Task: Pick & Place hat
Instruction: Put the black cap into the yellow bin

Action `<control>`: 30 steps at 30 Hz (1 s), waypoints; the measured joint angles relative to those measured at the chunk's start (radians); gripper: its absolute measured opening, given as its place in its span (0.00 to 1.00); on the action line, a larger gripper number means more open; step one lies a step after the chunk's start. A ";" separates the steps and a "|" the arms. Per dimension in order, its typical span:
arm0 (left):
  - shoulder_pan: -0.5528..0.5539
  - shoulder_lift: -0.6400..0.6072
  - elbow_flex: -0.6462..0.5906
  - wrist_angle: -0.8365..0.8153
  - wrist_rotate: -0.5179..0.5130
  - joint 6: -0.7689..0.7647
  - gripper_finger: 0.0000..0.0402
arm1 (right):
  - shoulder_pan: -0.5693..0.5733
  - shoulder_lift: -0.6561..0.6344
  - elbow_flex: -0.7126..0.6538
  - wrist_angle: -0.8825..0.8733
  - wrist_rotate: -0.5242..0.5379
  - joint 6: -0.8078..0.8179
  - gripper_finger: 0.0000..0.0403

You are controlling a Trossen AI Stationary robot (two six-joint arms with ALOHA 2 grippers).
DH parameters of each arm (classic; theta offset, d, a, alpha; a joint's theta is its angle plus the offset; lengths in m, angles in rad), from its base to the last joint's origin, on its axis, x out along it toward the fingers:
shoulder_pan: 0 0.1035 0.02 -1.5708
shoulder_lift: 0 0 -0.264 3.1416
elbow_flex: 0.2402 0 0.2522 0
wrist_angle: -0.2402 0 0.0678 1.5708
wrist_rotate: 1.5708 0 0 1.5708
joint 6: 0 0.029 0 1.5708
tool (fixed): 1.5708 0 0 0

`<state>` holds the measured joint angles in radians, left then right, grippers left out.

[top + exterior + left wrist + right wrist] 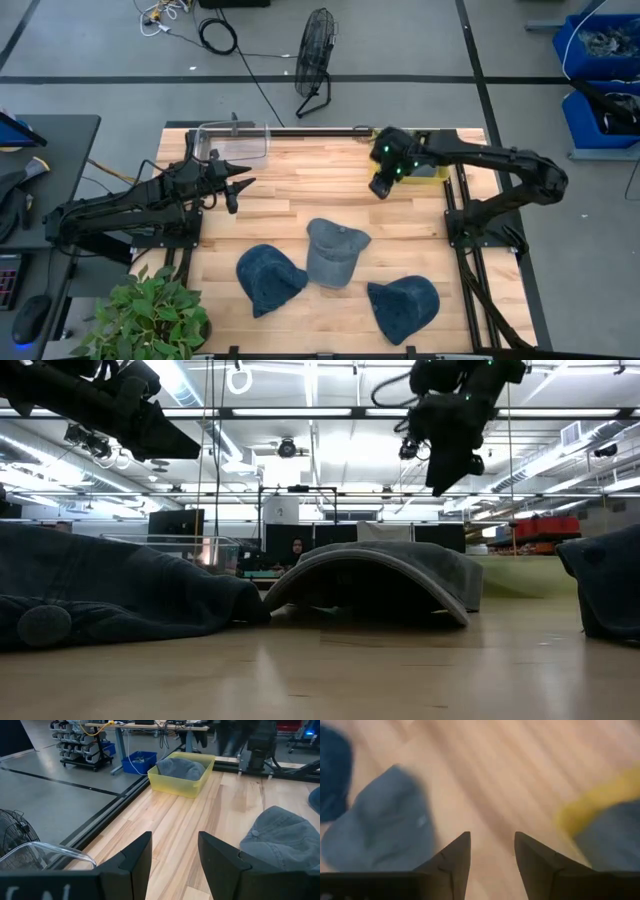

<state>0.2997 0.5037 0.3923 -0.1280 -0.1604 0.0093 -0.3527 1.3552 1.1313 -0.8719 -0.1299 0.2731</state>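
Observation:
Three hats lie on the wooden table: a grey cap (335,250) in the middle, resting on its brim and crown (385,575), a dark blue hat (270,278) to its left and another dark blue hat (405,305) near the right front. A fourth, grey hat (180,767) sits inside the yellow bin (182,782) at the far right corner. My right gripper (380,186) hangs open in the air beside the bin, above bare wood (492,850), with the grey cap (380,825) nearer the front. My left gripper (240,185) waits open over the table's left side (175,855).
A clear plastic container (235,140) stands at the far left corner. A potted plant (150,310) sits off the near left corner. On the floor beyond the far edge stands a fan (315,55). Bare wood lies between the two grippers.

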 joint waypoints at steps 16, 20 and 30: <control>0.000 0.000 0.000 -0.001 0.000 0.000 0.41 | 0.375 0.000 -0.119 0.297 0.007 -0.046 0.39; 0.000 0.000 0.000 -0.001 0.000 -0.001 0.41 | 0.421 0.001 -0.199 0.434 0.007 -0.027 0.39; 0.000 0.000 0.000 -0.002 0.000 -0.055 0.41 | 0.476 0.090 -0.329 0.733 0.010 -0.054 0.39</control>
<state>0.2999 0.5037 0.3923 -0.1302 -0.1603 -0.0459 0.1230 1.4450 0.8025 -0.1390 -0.1204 0.2195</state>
